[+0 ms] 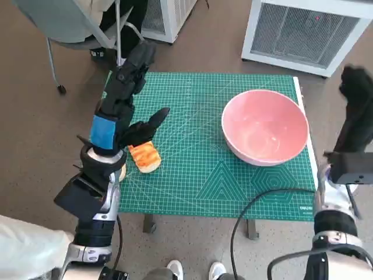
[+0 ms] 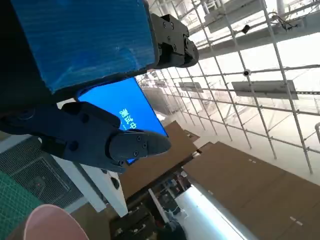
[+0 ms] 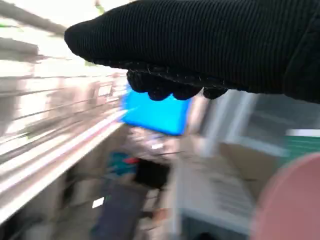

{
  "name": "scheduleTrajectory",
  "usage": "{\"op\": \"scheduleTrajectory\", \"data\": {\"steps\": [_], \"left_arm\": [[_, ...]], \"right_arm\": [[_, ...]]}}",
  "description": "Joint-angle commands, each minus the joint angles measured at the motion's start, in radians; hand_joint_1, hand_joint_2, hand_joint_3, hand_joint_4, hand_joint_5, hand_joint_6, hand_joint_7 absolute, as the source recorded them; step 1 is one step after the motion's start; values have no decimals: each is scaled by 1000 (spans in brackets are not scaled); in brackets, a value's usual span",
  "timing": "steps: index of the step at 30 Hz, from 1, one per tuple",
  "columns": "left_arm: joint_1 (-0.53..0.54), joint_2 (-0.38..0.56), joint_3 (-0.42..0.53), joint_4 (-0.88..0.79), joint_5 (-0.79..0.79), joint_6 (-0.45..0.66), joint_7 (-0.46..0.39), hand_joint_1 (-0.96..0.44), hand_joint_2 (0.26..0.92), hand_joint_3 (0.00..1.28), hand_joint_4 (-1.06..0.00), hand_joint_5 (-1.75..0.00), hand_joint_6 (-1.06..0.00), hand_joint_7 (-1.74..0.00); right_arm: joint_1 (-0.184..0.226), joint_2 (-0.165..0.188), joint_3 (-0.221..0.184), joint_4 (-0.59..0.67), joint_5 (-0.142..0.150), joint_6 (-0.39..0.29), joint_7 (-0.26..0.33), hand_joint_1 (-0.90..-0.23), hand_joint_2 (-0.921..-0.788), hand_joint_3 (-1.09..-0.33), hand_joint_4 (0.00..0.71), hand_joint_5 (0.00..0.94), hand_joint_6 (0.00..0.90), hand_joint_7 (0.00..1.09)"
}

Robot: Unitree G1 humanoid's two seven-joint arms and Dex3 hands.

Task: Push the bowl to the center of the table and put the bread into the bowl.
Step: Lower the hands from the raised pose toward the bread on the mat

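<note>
The pink bowl (image 1: 265, 126) is seen on the right half of the green cutting mat (image 1: 198, 175) covering the table, nearer the right hand (image 1: 356, 111), which is raised just off the table's right edge with nothing held; whether its gloved fingers are spread or curled cannot be told. The bread (image 1: 144, 157) lies on the mat's left part, its long axis running diagonally, just under the left hand (image 1: 125, 105). That hand's fingers are spread and empty above it, so the bread is judged the left hand's to grasp and the bowl the right's to push leftward.

Pale forearms; black left robot hand (image 1: 125, 96) blue-taped; right robot hand (image 1: 356, 111) black knit-gloved.
</note>
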Motion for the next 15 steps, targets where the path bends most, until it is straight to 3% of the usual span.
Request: {"op": "scheduleTrajectory", "data": {"steps": [1, 7, 15], "left_arm": [[7, -7, 3, 6, 6, -11, 6, -312, 921, 352, -254, -1, -247, -198], [8, -7, 4, 10, 4, -13, 5, -311, 921, 353, -256, -2, -250, -193], [11, -4, 5, 4, -1, -7, 1, -309, 921, 353, -256, -2, -254, -187]], "right_arm": [[15, 23, -27, 60, 57, 86, 68, -441, -921, -811, 267, 3, -1, 668], [14, 53, -46, 90, 95, 176, 98, -414, -921, -843, 255, 2, 5, 654], [11, 101, -60, 113, 121, 272, 118, -420, -921, -803, 268, 7, 25, 654]]}}
